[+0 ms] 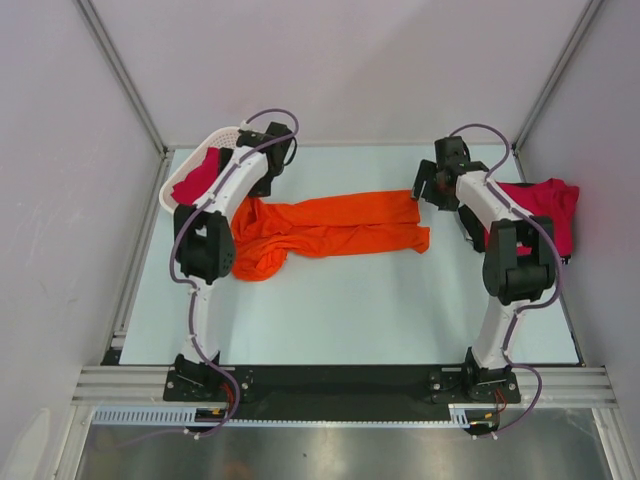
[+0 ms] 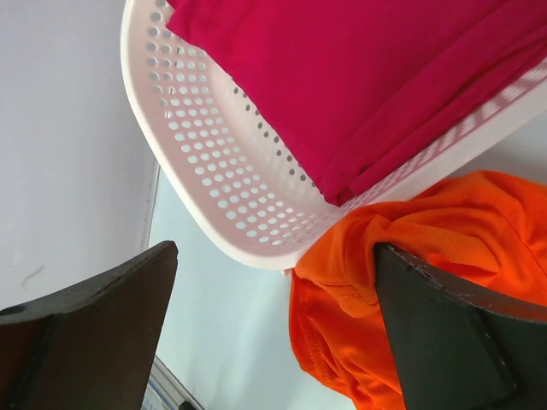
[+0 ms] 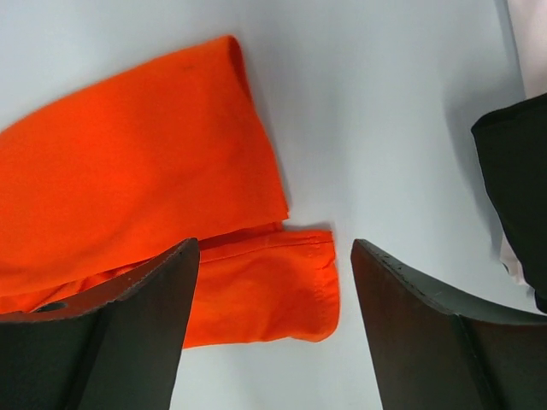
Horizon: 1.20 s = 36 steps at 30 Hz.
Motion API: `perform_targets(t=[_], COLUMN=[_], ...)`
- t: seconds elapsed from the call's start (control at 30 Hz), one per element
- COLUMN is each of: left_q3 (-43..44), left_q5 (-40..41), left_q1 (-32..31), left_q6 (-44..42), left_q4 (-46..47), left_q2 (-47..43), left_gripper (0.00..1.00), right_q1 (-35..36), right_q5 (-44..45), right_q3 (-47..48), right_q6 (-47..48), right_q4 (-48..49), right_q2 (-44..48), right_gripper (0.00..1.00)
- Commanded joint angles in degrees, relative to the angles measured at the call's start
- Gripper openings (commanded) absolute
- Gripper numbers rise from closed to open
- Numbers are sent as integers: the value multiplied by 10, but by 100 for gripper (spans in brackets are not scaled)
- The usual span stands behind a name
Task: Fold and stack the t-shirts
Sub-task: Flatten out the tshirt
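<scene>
On the pale worktop [image 1: 350,310] the orange t-shirt [image 1: 330,225] lies as a long, rumpled band between the arms. Its left end is bunched and its right end shows a stitched sleeve hem. The right pincer [image 3: 273,243] hangs open over that hem, holding nothing. A heaped crimson t-shirt [image 1: 548,205] lies at the right edge. The left pincer [image 2: 275,256] is spread empty above the bunched end, just beside the white basket [image 2: 205,145]. The basket holds a smooth crimson t-shirt [image 2: 359,77].

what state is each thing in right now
orange t-shirt: stretched across the table, left end bunched, not gripped
white basket: holds one red shirt
left red t-shirt: lying in the white basket
right red t-shirt: crumpled at the table's right edge
left pincer: open, empty
right pincer: open, empty
</scene>
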<state>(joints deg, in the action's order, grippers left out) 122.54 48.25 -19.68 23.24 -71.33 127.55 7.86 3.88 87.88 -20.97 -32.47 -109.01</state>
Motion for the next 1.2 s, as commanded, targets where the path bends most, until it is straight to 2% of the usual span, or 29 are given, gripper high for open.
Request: perform_targets(t=[0.0, 0.17, 0.37, 0.47, 0.5, 0.57, 0.6, 0.97, 1.1, 1.17], left_q3=[-33, -92, -144, -151, -153, -156, -158, -167, -169, -162], left_q5=[-29, -38, -16, -11, -11, -6, -5, 4, 44, 100], left_q1=[0, -2, -2, -1, -1, -1, -1, 1, 1, 1], left_q6=[36, 49, 51, 50, 50, 50, 50, 42, 43, 54], left_q4=[-16, -14, -14, -16, -16, -18, -18, -20, -23, -23], left_q2=[-54, -104, -142, -144, -145, -144, -145, -161, -180, -184], left_gripper=[100, 100, 100, 100, 100, 100, 100, 100, 100, 100], right_q1=[-17, -21, -19, -19, -19, -17, -16, 1, 2, 2], right_q5=[-20, -79, -130, -158, -164, -167, -164, -116, -111, -106], right_q3=[37, 48, 69, 99, 103, 114, 118, 150, 150, 141], right_q6=[-13, -31, -47, -49, -49, -50, -52, -42, -41, -42], right_q4=[-31, -37, -11, -25, -26, -29, -30, -46, -37, -23], right_q2=[-39, -93, -124, -153, -162, -168, -169, -148, -135, -122], right_gripper=[77, 75, 65, 44, 24, 2, 0, 0, 0, 0])
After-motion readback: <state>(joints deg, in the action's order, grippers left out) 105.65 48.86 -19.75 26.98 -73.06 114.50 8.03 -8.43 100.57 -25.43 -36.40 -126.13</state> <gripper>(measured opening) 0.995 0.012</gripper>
